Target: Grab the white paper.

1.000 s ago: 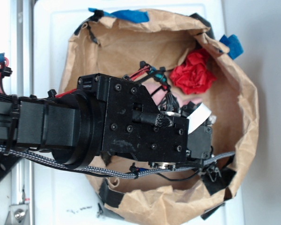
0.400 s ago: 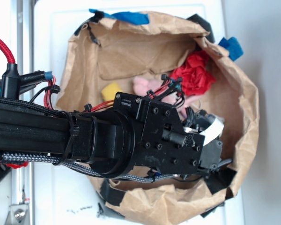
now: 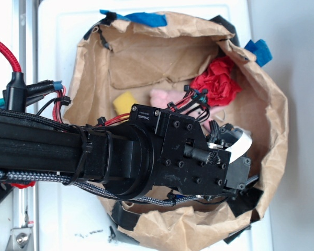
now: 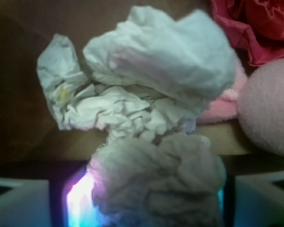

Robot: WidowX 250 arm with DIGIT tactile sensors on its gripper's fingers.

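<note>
A crumpled brown paper bag [image 3: 146, 57], opened wide with blue tape on its upper rim, fills the centre of the exterior view on a white table [image 3: 57, 31]. The black robot arm [image 3: 68, 157] enters from the left edge and reaches across the lower half of the bag. Its black gripper [image 3: 235, 162] sits low at the right of the bag's interior.

In the wrist view the off-white, greyish wad of wrinkly paper [image 4: 142, 109] takes up most of the frame, from the upper centre down to the bottom edge. Its lowest lobe lies between the two pale grey fingers [image 4: 19, 201] seen at the lower left and lower right corners. The fingers stand apart on either side of that lobe, and whether they touch the paper cannot be told. In the exterior view the arm hides the wad.

A red crumpled paper wad [image 3: 217, 83] lies in the upper right of the bag and shows at the upper right corner of the wrist view. A pink plush bunny [image 3: 165, 98] lies just left of it, touching the white paper's right side in the wrist view. A small yellow block [image 3: 124, 103] sits further left on the bag floor.
</note>
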